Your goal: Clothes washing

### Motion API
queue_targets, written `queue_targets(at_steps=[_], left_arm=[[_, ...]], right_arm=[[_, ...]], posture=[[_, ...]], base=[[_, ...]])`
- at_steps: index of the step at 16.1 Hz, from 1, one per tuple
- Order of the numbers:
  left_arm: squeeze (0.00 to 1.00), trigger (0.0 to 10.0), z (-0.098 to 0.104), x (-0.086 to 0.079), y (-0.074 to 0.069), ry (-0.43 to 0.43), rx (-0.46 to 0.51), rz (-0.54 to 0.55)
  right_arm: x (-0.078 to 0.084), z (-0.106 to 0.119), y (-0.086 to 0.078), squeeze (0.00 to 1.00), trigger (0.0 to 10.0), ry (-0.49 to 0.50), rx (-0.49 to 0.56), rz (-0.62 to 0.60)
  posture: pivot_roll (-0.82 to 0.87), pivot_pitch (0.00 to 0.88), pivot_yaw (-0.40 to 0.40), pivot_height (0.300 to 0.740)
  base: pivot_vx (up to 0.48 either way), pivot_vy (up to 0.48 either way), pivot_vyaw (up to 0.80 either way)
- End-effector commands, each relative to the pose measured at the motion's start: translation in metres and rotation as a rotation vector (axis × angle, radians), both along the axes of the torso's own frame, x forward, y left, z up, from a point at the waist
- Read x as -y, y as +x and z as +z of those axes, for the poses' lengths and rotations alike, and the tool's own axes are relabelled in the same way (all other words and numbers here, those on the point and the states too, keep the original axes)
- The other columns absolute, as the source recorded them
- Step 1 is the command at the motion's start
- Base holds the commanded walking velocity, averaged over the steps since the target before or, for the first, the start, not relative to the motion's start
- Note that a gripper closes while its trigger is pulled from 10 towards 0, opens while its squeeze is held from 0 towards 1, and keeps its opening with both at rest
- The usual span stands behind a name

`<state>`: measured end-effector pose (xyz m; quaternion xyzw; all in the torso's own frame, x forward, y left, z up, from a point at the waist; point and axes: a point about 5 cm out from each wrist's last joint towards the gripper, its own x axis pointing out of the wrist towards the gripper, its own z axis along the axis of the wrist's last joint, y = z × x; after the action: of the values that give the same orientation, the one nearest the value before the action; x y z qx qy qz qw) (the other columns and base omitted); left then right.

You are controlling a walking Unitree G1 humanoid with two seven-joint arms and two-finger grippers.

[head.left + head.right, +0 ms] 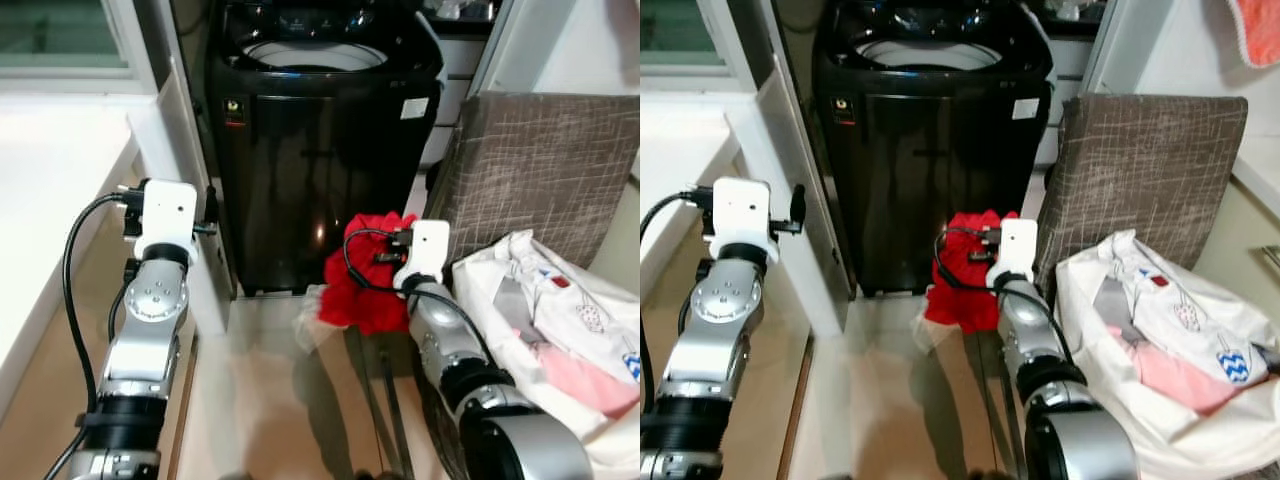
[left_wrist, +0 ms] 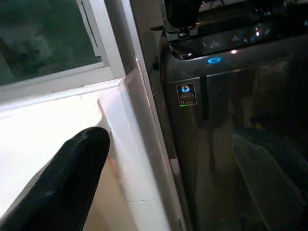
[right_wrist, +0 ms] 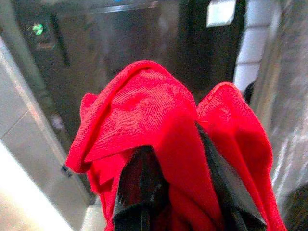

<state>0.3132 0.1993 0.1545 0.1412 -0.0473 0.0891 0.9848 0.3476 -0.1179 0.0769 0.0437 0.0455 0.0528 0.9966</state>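
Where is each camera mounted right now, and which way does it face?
Left eye, right eye: on the head, looking forward and down at the washing machine, laundry bag and both silver arms.
Left wrist: along the left tool, whose fingers stand apart, toward the machine's front beside a white ledge.
Right wrist: along the right tool, pinching the red cloth.
Shared: the black machine appears in all four.

A pale floor (image 1: 270, 390) runs between a white ledge (image 1: 50, 190) under a window (image 1: 55, 35) and a brown woven panel (image 1: 550, 170).
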Motion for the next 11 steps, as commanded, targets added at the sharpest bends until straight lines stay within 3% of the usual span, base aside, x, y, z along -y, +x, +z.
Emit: queue_targets(at_steps=[1, 4, 8, 11], left_arm=[[0.00, 10.0, -0.007, -0.001, -0.001, -0.031, -0.024, 0.029], [0.00, 10.0, -0.010, 0.008, 0.003, -0.025, -0.035, 0.010], [0.00, 10.0, -0.008, 0.005, 0.000, -0.018, -0.014, 0.044], [0.00, 10.0, -0.010, 0.005, -0.002, -0.020, -0.012, 0.052]], right_arm=[[0.006, 0.044, 0.020, 0.00, 10.0, -0.039, 0.174, -0.008], [0.013, 0.071, 0.033, 0.00, 10.0, -0.043, 0.242, -0.026], [0.011, 0.066, 0.032, 0.00, 10.0, -0.046, 0.222, -0.012], [0.004, 0.066, 0.032, 0.00, 10.0, -0.064, 0.221, 0.025]], posture=[[0.04, 0.000, -0.043, 0.740], [0.04, 0.000, -0.057, 0.740], [0.06, 0.000, -0.067, 0.740], [0.07, 0.000, -0.076, 0.740]], base=[[0.458, 0.000, 0.00], [0.454, 0.000, 0.00], [0.446, 0.000, 0.00], [0.442, 0.000, 0.62]])
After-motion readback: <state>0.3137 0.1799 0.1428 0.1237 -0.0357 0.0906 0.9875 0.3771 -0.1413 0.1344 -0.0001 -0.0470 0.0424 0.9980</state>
